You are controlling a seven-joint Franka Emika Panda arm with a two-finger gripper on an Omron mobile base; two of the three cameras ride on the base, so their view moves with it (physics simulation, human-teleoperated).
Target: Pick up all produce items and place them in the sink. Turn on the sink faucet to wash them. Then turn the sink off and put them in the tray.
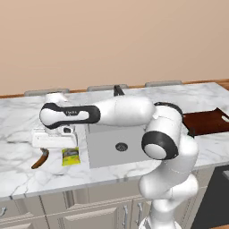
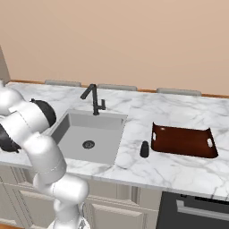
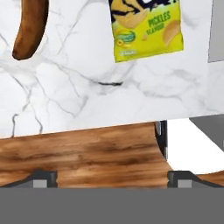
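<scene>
Brownish-orange curved banana (image 3: 29, 27) with dark ends, on white marble counter (image 3: 87, 92), robot jaws spread wide

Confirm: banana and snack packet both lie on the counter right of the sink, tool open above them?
Wrong side. In the left base view the banana and snack packet lie on the counter left of the sink. The rest holds: the open tool hangs above them.
</scene>
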